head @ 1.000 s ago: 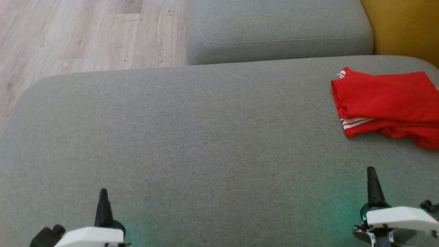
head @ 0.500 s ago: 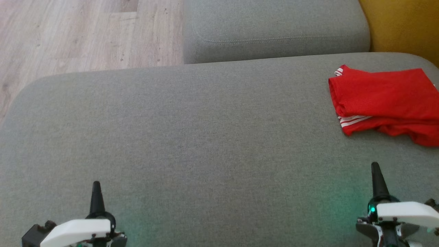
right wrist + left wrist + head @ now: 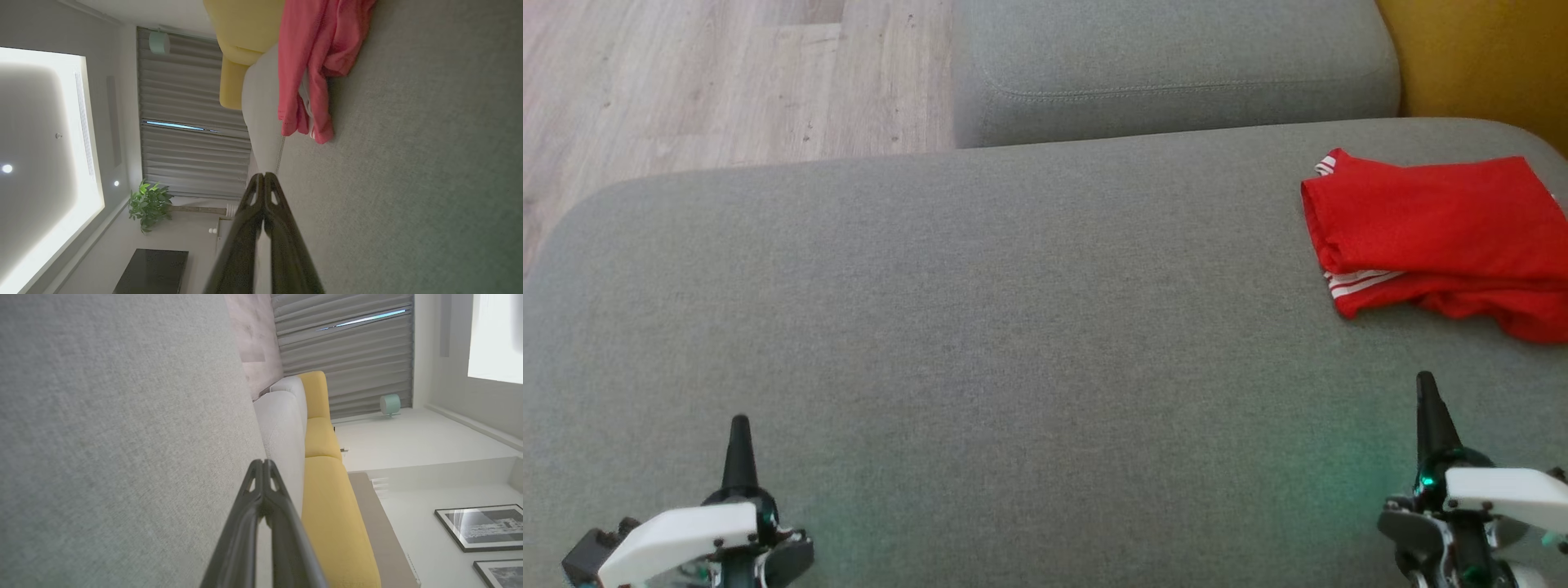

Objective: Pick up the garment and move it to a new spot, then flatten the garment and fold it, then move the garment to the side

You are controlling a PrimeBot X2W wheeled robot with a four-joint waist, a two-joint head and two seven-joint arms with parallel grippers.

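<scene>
The garment is red with white stripes at its hem. It lies folded at the far right of the grey cushion, running off the head view's right edge. In the right wrist view the garment lies ahead of the fingers on the grey fabric. My right gripper is shut and empty, below the garment and apart from it; its tips touch each other. At the lower left my left gripper is shut with nothing in it, its fingers pressed together over bare fabric.
A second grey cushion lies beyond the first. Yellow upholstery stands at the far right. Wooden floor lies past the cushion's far left edge. The wrist views show a yellow sofa, curtains, a plant and framed pictures.
The head view has shifted a little, so the garment and cushions sit slightly higher and further left. Both grippers stay shut; the left one sits a bit further left, the right one a bit further right.
</scene>
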